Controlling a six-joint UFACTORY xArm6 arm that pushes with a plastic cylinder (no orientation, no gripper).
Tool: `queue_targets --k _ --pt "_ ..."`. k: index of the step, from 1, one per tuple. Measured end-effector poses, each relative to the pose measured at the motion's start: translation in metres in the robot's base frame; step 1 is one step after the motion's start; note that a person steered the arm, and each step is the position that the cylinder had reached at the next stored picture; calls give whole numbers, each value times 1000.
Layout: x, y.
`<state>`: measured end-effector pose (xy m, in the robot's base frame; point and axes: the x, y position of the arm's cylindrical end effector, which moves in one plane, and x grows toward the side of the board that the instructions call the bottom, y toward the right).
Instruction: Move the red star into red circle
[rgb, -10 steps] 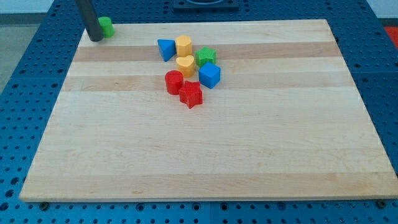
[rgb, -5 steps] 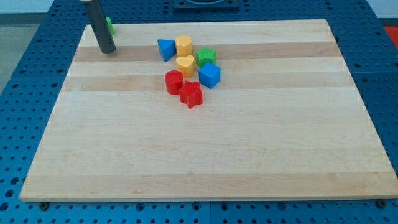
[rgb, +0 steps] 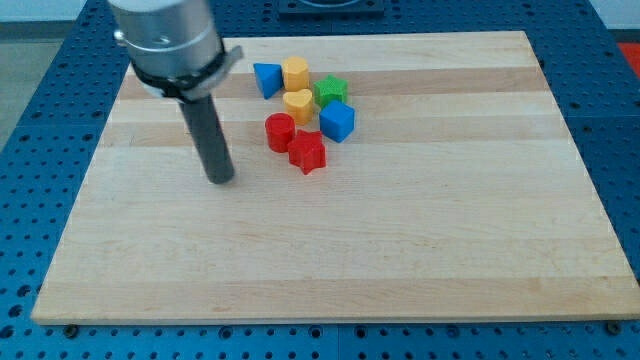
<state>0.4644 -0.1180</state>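
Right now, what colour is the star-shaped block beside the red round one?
Red star, shown in the camera view.

Red star (rgb: 308, 152), red circle (rgb: 280, 132)

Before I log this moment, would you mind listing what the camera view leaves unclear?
- Whether the red star block and the red round block touch or merely overlap in the camera view.
- The upper-left part of the wooden board, covered by the arm's grey housing.
- Whether my tip touches the board.
- The far sides of the clustered blocks.
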Motion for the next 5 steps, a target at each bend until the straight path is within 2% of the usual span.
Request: queue_targets --k 2,3,5 --pt "4 77" --pt "-6 95" --pt "-26 89"
